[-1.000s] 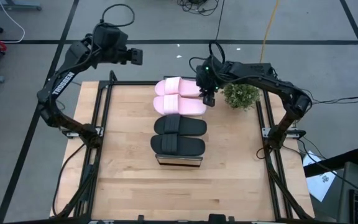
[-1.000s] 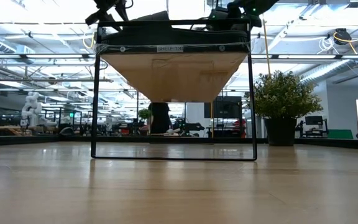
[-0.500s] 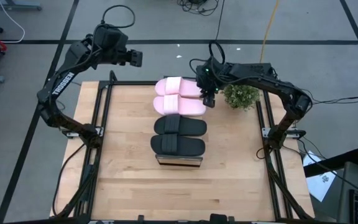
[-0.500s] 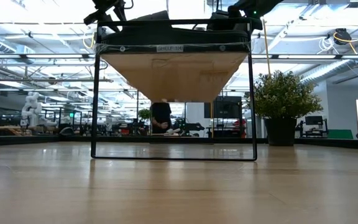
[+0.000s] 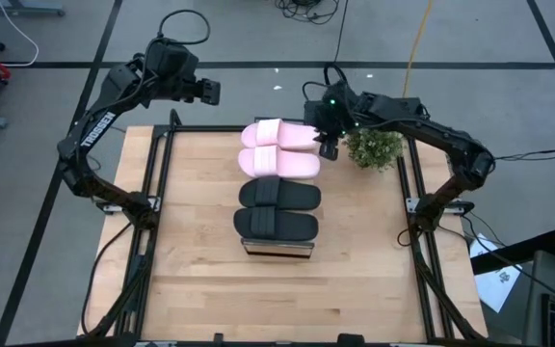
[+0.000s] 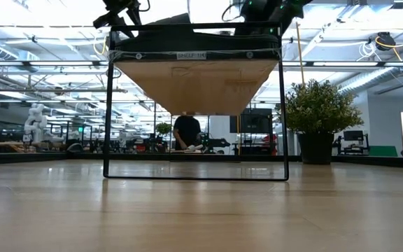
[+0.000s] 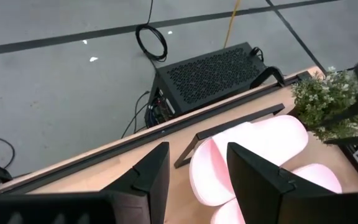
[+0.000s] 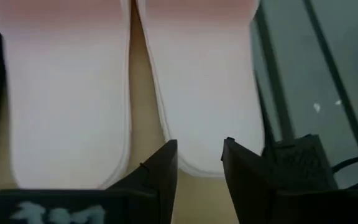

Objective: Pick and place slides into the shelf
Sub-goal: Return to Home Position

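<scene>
Four slides lie side by side across the shelf (image 5: 277,250), soles down on its plank top: two pink slides (image 5: 277,135) (image 5: 279,163) at the far end and two black slides (image 5: 277,196) (image 5: 276,225) nearer. My right gripper (image 5: 328,148) hovers open just above the right ends of the pink slides (image 8: 204,81) with nothing between its fingers. My left gripper (image 5: 212,90) hangs open, high beyond the table's far left corner, and looks toward the pink slides (image 7: 253,143). In the low view the shelf's dark frame (image 6: 283,105) stands on the table.
A small potted plant (image 5: 374,146) stands right of the pink slides, close to my right gripper. A black box (image 7: 216,71) sits on the floor beyond the far edge. Bare wooden tabletop (image 5: 200,280) lies near and to both sides of the shelf.
My right gripper has risen a little from the right ends of the pink slides, still open. The slides have stayed where they were.
</scene>
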